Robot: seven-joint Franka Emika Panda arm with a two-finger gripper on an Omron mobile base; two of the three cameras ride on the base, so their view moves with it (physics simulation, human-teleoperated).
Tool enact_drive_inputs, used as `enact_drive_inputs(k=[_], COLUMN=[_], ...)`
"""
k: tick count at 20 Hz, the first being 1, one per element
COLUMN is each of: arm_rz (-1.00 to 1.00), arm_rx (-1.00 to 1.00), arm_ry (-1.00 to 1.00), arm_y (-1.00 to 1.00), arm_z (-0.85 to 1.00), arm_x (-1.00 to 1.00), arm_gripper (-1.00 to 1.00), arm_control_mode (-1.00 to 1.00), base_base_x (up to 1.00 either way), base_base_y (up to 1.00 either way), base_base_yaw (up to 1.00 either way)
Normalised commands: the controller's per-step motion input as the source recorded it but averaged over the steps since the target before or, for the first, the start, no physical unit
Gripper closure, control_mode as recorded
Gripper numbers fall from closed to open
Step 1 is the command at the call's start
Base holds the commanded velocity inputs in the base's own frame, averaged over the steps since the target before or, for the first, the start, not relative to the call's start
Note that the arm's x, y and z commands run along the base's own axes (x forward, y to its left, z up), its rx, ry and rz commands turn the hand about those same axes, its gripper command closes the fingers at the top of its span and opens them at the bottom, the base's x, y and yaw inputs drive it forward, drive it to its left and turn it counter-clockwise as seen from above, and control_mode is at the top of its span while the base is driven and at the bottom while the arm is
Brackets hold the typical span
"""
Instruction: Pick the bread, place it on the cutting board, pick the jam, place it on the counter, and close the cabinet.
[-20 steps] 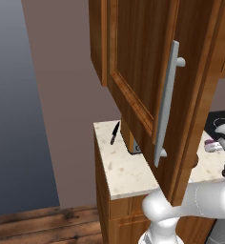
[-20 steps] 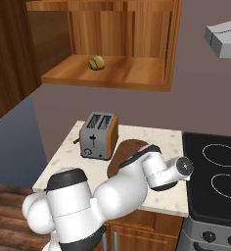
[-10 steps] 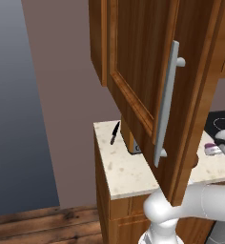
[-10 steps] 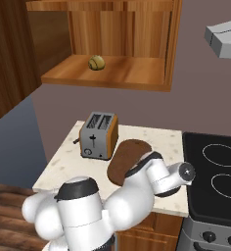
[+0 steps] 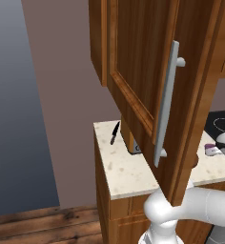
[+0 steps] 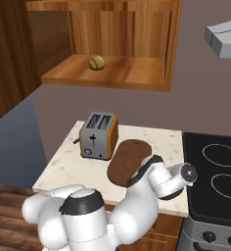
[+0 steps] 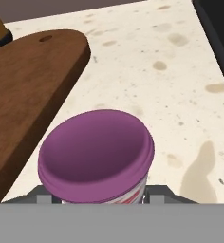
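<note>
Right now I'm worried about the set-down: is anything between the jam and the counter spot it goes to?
Nothing visible does. Bare counter lies ahead of the jam and to its right in the hand view; the cutting board lies beside it on the left.

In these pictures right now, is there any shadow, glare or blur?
Hand view: the jam is sharp and casts no visible shadow on the counter. Right base view: the bread sits evenly lit, with no glare. Left base view: the cabinet door is crisp.

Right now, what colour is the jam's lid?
Purple, seen best in the hand view: the jam over the speckled counter.
</note>
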Motion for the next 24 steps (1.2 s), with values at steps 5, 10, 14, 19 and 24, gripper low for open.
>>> enact_drive_inputs(k=[5, 10, 14, 19, 24], arm_rz=[0.0, 0.0, 0.0, 0.0, 0.0], arm_rx=[0.0, 0.0, 0.0, 0.0, 0.0], arm_ry=[0.0, 0.0, 0.0, 0.0, 0.0], arm_y=[0.0, 0.0, 0.0, 0.0, 0.0], arm_z=[0.0, 0.0, 0.0, 0.0, 0.0], arm_x=[0.0, 0.0, 0.0, 0.0, 0.0], arm_gripper=[1.0, 1.0, 1.0, 1.0, 1.0], arm_control_mode=[-1.0, -1.0, -1.0, -1.0, -1.0], base_base_x=[0.0, 0.0, 0.0, 0.0, 0.0], base_base_y=[0.0, 0.0, 0.0, 0.0, 0.0], base_base_yaw=[0.0, 0.0, 0.0, 0.0, 0.0])
